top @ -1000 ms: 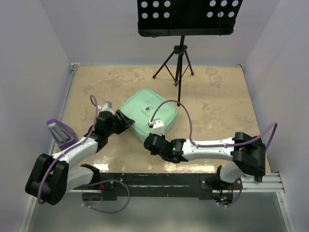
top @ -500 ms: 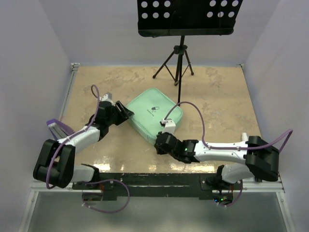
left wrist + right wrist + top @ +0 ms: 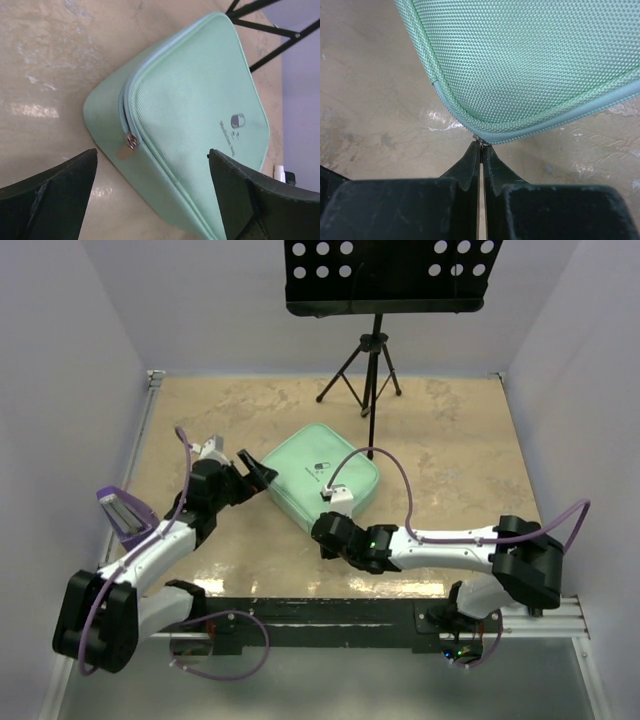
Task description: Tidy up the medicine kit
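- Though zipped shut, lies flat on table [image 3: 460, 450] between both arms: medicine kit [image 3: 315, 475] (mint green, logo up).
- Spread wide just short of kit's left corner, zipper pull [image 3: 131, 144] facing, no touch: left gripper [image 3: 152, 155].
- Pinched almost shut against kit's near edge: right gripper [image 3: 480, 146], nipping small metal tab [image 3: 479, 138] at the seam.

Medicine kit [image 3: 195, 95] logo [image 3: 234, 129]: lettering unreadable.

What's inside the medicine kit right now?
Cannot be seen: the medicine kit lies closed on the table, contents covered. Only fabric, logo and the zipper pull in the right jaws show.
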`<state>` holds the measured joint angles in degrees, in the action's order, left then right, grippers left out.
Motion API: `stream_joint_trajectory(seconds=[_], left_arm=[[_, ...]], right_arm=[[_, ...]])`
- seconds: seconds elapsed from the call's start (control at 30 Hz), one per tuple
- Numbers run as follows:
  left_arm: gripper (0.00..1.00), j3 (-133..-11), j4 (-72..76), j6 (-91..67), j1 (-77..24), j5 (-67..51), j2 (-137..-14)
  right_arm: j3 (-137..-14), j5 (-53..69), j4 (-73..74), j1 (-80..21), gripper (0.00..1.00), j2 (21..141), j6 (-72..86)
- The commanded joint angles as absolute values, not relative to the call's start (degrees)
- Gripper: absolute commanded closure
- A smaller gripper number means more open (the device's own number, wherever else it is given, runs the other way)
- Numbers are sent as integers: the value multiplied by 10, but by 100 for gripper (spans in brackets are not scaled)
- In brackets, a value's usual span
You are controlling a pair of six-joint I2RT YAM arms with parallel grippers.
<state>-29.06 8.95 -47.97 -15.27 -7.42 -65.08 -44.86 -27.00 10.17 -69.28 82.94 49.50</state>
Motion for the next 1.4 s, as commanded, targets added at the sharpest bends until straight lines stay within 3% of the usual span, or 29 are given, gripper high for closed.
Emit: stream_joint_trajectory(seconds=[0.0, 0.23, 0.47, 0.83, 0.97, 1.07, 1.37], left_arm=[[0, -236, 120, -556, -219, -79, -584], [0, -242, 102, -608, -327, -14, -597], [2, -242, 139, -599, -337, -28, -678], [58, -260, 154, -541, -330, -3, -704], [73, -265, 142, -521, -302, 11, -697], [100, -264, 145, -510, -274, 4, -702], [100, -261, 157, -505, -229, -3, -724]], right_arm=[[-474, -279, 143, -694, 100, 860, 463], [-496, -286, 140, -695, 100, 873, 451], [-501, -284, 136, -699, 100, 879, 442], [-543, -286, 132, -723, 100, 918, 418], [-574, -290, 132, -732, 100, 952, 404], [-583, -287, 135, -732, 100, 967, 408], [-486, -270, 165, -732, 100, 876, 483]])
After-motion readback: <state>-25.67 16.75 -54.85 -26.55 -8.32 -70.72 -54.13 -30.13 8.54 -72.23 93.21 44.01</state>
